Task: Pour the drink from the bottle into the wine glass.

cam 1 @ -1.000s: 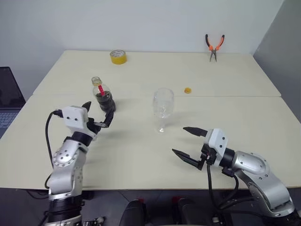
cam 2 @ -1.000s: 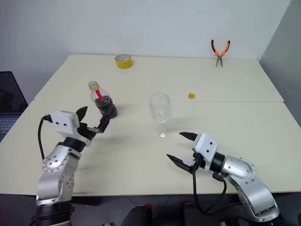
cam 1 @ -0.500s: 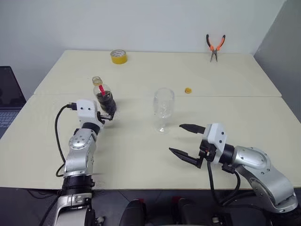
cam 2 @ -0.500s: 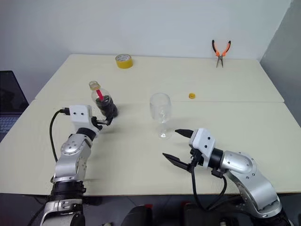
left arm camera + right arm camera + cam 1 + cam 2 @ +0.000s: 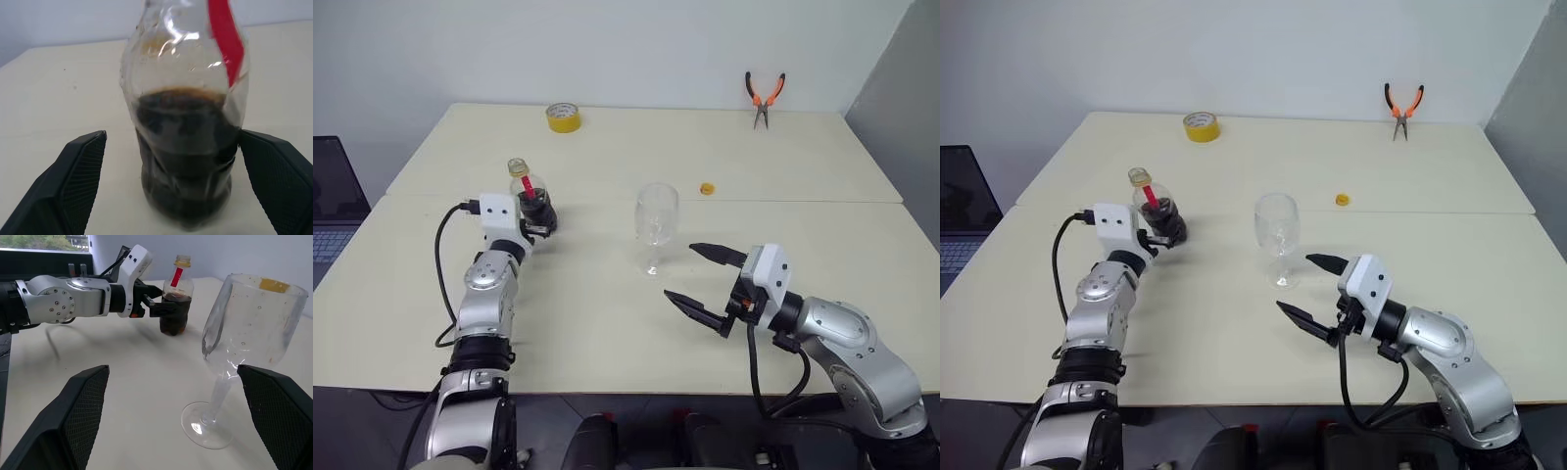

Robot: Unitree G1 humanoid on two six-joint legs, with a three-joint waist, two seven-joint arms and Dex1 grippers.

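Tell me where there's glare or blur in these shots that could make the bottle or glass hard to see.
Left wrist view: white highlights glint on the bottle above the drink; the fingers look soft. Right wrist view: the wine glass shows faint reflections, its rim soft. Left eye view: even light, soft shadows, the glass pale against the table.

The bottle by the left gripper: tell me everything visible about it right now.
The small, squat, clear plastic bottle stands upright on the beige table, left of the clear stemmed wine glass. A red label strip runs down from its neck. Its mouth looks open, and a small yellow cap lies farther back on the table. Dark brown drink fills roughly its lower half. The open left gripper brackets its body, one black finger on either side; whether they touch it is unclear.
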